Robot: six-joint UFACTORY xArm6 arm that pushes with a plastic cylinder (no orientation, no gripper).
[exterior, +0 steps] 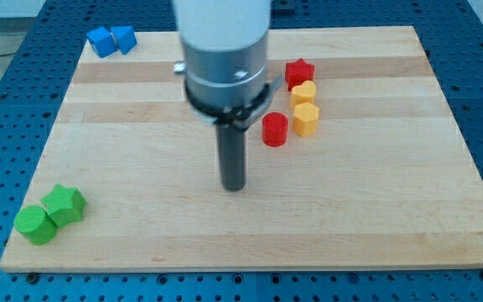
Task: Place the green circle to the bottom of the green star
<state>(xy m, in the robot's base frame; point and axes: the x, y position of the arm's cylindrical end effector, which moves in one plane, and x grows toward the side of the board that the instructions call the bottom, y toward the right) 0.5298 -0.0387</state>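
The green circle sits at the board's bottom left corner. The green star touches it on its upper right side. My tip rests on the board near the middle, far to the right of both green blocks and touching no block.
A red cylinder stands just up and right of my tip. A red star and two yellow blocks lie to the right of it. Two blue blocks sit at the top left corner of the wooden board.
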